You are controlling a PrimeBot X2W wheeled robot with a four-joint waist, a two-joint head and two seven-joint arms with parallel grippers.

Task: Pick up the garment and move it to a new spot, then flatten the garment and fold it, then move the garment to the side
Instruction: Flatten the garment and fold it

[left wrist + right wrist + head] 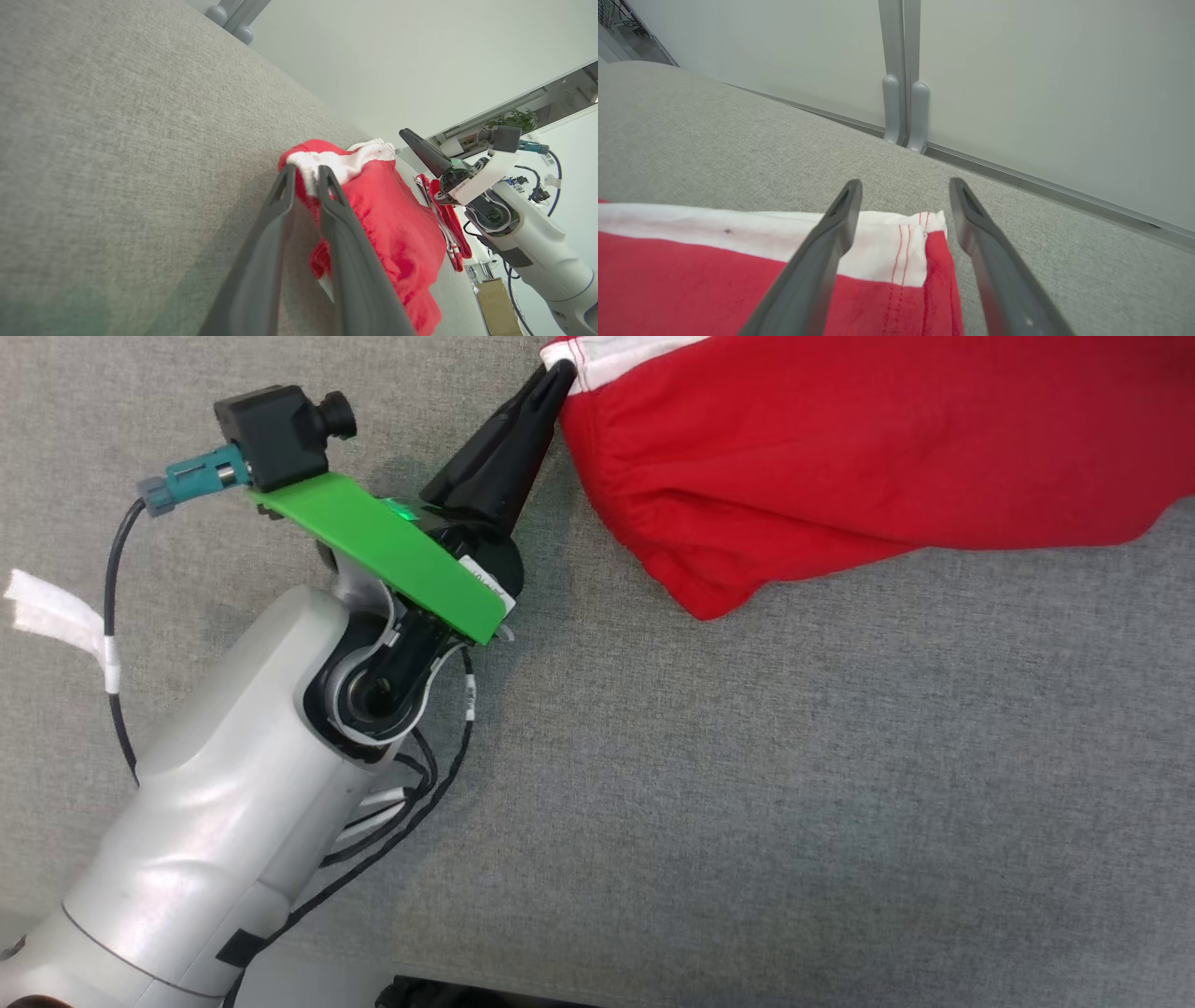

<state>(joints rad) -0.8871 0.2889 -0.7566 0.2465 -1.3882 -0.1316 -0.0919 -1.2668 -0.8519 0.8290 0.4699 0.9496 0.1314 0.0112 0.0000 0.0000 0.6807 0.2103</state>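
Red garment (840,457) lies bunched on the grey cloth surface (747,803), at the upper right of the head view, its white band (607,359) along the far edge. The left gripper (558,378) reaches up from a pale forearm (205,803) to that band's end, fingers nearly together and pinching the white edge between the tips. From the right wrist, the right gripper (906,186) has its fingers spread wide, one on each side of the band's stitched corner and holding nothing. Behind it the surface ends at a pale wall (1041,84) with two grey posts (906,112).
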